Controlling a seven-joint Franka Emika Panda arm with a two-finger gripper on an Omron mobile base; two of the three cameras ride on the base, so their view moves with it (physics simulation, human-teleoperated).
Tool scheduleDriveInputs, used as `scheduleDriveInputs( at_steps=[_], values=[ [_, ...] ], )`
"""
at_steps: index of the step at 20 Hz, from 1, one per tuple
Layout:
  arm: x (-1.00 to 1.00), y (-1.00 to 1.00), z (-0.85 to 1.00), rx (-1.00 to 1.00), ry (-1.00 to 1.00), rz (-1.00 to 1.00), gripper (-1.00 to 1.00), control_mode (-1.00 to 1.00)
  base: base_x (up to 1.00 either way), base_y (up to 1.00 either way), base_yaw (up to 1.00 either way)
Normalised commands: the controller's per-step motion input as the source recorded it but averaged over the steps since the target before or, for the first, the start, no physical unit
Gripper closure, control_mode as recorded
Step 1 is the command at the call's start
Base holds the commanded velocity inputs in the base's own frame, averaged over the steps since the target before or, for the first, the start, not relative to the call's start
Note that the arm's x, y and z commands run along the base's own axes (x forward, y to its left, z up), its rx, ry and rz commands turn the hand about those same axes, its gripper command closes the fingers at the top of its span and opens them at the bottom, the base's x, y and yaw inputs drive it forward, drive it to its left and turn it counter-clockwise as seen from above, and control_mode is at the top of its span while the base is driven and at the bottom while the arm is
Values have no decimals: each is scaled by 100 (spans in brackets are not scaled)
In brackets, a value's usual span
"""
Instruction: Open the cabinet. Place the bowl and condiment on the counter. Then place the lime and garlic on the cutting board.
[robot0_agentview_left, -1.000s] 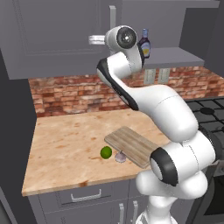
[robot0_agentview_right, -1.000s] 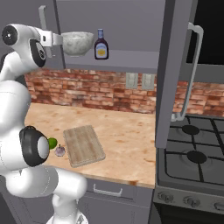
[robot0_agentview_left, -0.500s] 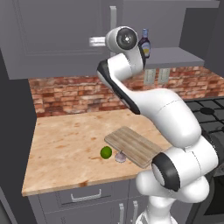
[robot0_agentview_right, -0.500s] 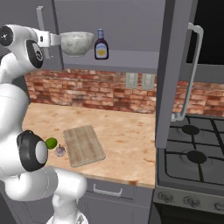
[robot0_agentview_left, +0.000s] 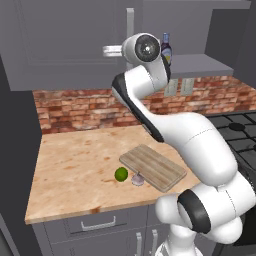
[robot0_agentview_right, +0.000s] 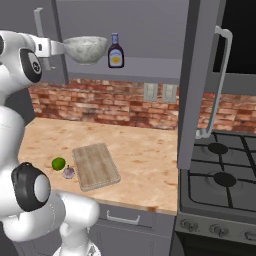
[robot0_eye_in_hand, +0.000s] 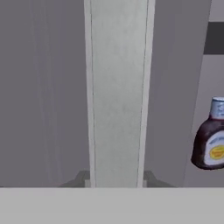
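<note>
Lime (robot0_agentview_right: 58, 163) & garlic (robot0_agentview_right: 68, 172) sit on counter (robot0_agentview_right: 145, 160) just left of cutting board (robot0_agentview_right: 95, 165), while our gripper is at the cabinet door's handle and the bowl sits up in the open cabinet (robot0_agentview_right: 150, 30), w/ condiment (robot0_agentview_right: 116, 51) bottle beside it.

— Anything different?

— The whole arm has moved, and the cabinet door has swung a little further open; the dark elbow joint (robot0_agentview_left: 196, 216) has sunk toward the lower right of the left base view, from level with the board's (robot0_agentview_left: 152, 167) near corner to well under it.

— And from the right side?

— Same drop, down the left edge, from beside the lime (robot0_agentview_right: 58, 163) to below it.
</note>
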Motion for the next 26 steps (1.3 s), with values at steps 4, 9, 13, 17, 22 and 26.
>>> scheduleDriveInputs(
  at_steps=[4, 9, 13, 17, 22, 26],
  values=[
    [-42, 11, 0, 0, 0, -1, 100, -100, 0, 0, 0],
    [-40, 15, 0, -1, 2, -1, 100, -100, 0, 0, 0],
    [-35, 18, 0, -2, 4, 0, 100, -100, 0, 0, 0],
    [-34, 20, -1, -2, 6, 0, 100, -100, 0, 0, 0],
    [-35, 26, -4, -3, 10, 0, 100, -100, 0, 0, 0],
    [-33, 30, -7, -3, 13, -1, 100, -100, 0, 0, 0]
  ],
)
